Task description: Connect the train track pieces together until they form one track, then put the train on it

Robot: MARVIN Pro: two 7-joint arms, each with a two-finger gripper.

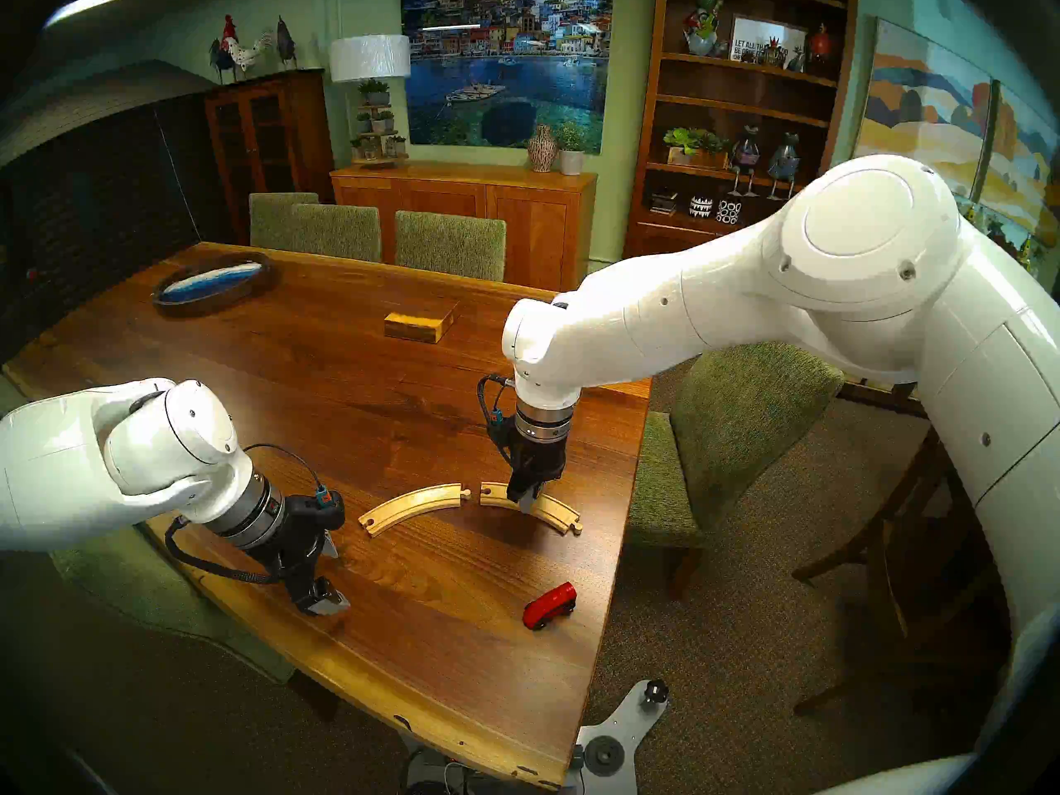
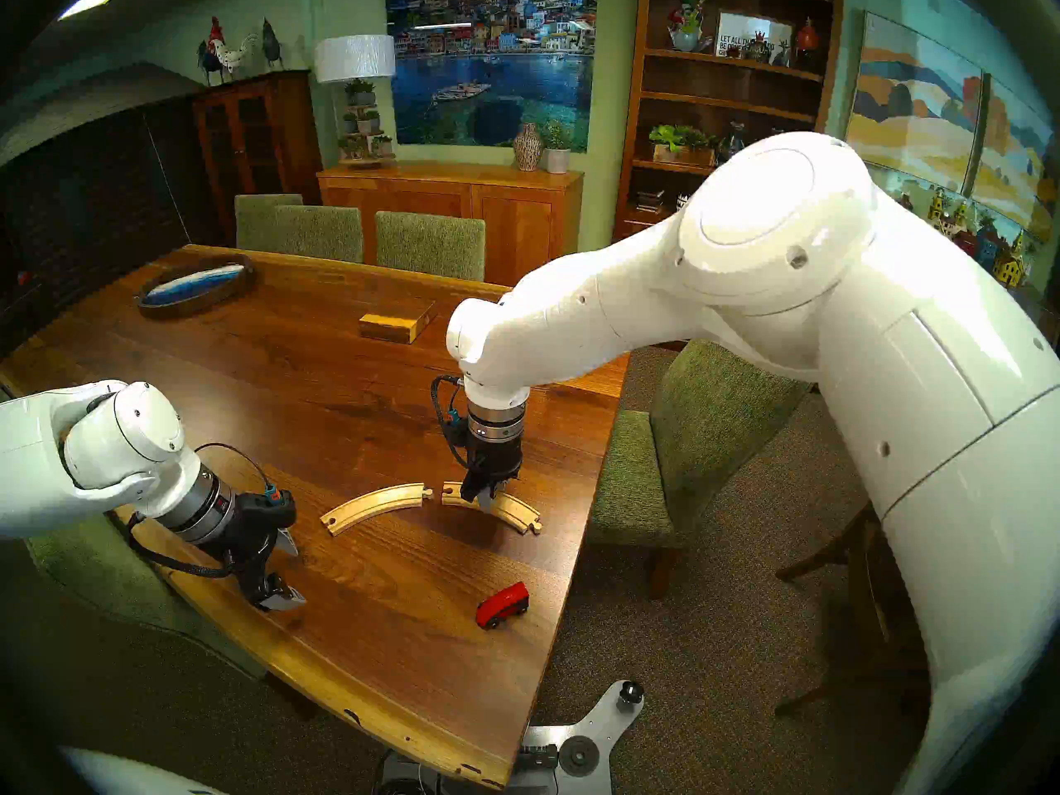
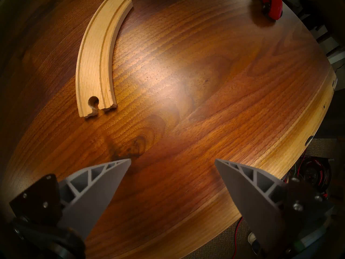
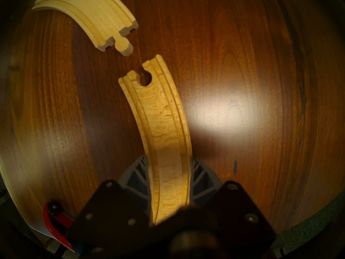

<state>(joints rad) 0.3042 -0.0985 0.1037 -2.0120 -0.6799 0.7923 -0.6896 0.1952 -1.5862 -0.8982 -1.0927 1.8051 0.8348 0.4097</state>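
Note:
Two curved pale wooden track pieces lie apart on the wooden table [image 1: 344, 398]. The left piece [image 1: 410, 507] [image 3: 99, 55] points its round peg at the hole end of the right piece [image 1: 553, 511] [image 4: 162, 126], with a small gap between them. My right gripper [image 1: 525, 500] [image 4: 169, 159] points straight down and is shut on the right piece's two sides near its middle. My left gripper [image 1: 332, 570] [image 3: 172, 160] is open and holds nothing, low over the table just left of the left piece. The red train [image 1: 549, 604] [image 3: 270, 4] sits near the table's front right edge.
A yellowish wooden block [image 1: 419, 324] lies mid-table and a dark oval tray [image 1: 212, 286] at the far left. Green chairs stand behind the table [image 1: 450, 243] and at its right side [image 1: 740, 432]. The table's right edge runs close to the train.

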